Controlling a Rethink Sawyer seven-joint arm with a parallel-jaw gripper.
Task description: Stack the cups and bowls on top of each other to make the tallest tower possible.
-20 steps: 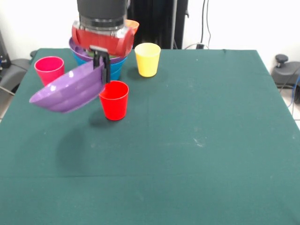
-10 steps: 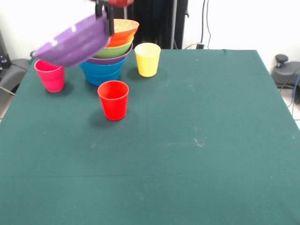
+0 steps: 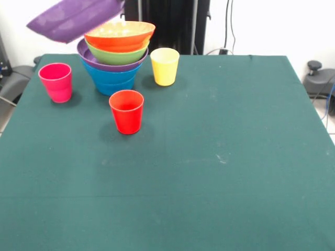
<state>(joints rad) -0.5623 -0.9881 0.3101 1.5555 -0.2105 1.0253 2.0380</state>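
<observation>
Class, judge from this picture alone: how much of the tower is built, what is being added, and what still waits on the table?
Done: the tower nests blue lowest, then purple, green, orange on top. In hand: a purple bowl hangs tilted in the air above and beside it; the gripper itself is out of sight. Left: the pink cup, red cup and yellow cup stand singly on the table.

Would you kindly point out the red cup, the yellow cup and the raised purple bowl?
red cup (image 3: 126, 116): front view, outer wall.
yellow cup (image 3: 165, 70): front view, outer wall.
purple bowl (image 3: 73, 18): front view, underside.

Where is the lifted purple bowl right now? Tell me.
In the front view the purple bowl hangs tilted at the top left, above the pile of bowls and the pink cup, off the table.
</observation>
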